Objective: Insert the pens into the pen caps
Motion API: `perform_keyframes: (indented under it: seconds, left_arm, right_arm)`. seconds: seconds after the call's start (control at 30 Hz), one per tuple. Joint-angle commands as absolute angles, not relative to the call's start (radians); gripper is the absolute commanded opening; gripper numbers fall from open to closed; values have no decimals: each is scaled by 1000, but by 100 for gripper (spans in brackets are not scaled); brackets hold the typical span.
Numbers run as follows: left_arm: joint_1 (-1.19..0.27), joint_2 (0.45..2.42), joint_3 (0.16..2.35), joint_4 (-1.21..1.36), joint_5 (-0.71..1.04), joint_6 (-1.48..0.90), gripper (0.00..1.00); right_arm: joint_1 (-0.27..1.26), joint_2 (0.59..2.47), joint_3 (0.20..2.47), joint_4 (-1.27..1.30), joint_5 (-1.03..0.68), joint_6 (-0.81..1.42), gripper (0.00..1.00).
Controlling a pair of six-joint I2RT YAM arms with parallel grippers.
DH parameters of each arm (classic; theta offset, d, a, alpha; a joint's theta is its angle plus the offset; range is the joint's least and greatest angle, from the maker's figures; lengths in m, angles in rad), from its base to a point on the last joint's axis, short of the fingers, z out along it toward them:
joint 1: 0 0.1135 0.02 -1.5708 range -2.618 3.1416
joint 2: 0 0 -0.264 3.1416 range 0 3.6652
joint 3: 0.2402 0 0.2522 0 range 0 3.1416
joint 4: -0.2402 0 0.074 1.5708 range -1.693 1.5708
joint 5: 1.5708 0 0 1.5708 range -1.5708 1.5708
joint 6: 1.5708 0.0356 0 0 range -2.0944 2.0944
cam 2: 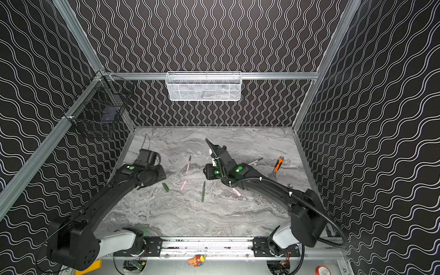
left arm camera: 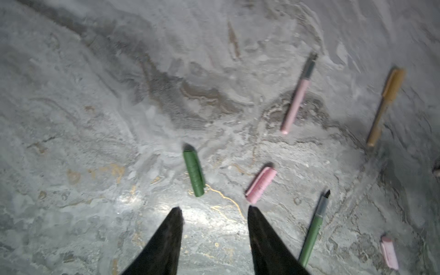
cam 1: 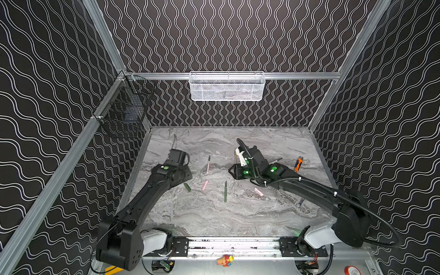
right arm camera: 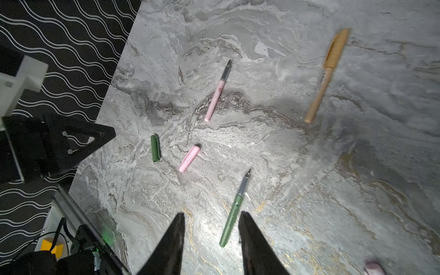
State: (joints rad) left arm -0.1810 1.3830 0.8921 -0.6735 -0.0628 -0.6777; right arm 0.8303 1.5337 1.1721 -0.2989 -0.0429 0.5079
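My left gripper [left arm camera: 214,209] hangs open and empty just short of the dark green cap [left arm camera: 194,173] lying on the table. A pink cap [left arm camera: 260,185] lies next to that cap. My right gripper [right arm camera: 211,213] is open above the table; the rear end of the green pen [right arm camera: 233,214] shows between its fingers, untouched. A pink pen [right arm camera: 215,95] lies farther off, uncapped. The tan pen [right arm camera: 326,76] wears its gold cap. In both top views the green pen [cam 1: 225,192] lies mid-table, with a second pink cap [cam 1: 258,191] beside the right arm.
An orange-handled wrench [cam 1: 297,164] and a grey spanner [cam 1: 300,202] lie at the right of the marble table [cam 1: 214,219]. A white mesh basket [cam 1: 226,85] hangs on the back wall and a black wire basket [cam 1: 126,109] in the left corner.
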Motion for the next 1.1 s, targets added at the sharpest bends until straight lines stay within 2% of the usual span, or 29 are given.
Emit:
perform_keyframes:
  seconds: [0.0,0.23,0.37,0.73,0.9,1.07]
  left_arm:
    - [-73,1366,854,-615,54,-669,49]
    - [39,1328,826,-635,29,-691,53]
    - [119,1298,814,-631,39,-667,54]
    - [222,1303,784,-601,64,-675,55]
    - [222,1293,775,-599,70,-658,54]
    - [222,1308,779,-589,86,-658,54]
  right_arm:
    - [891,1645,1280,-290,-47,488,37]
    - [1054,1994,1572,-360,19,413,37]
    - [1111,2133,1703,-365,51,376,39]
    - [1134,2337,1851,-327,131,356,38]
    - [1138,2340,1820,-229,143,336,35]
    - [1141,2388,1869,-250,127,313,35]
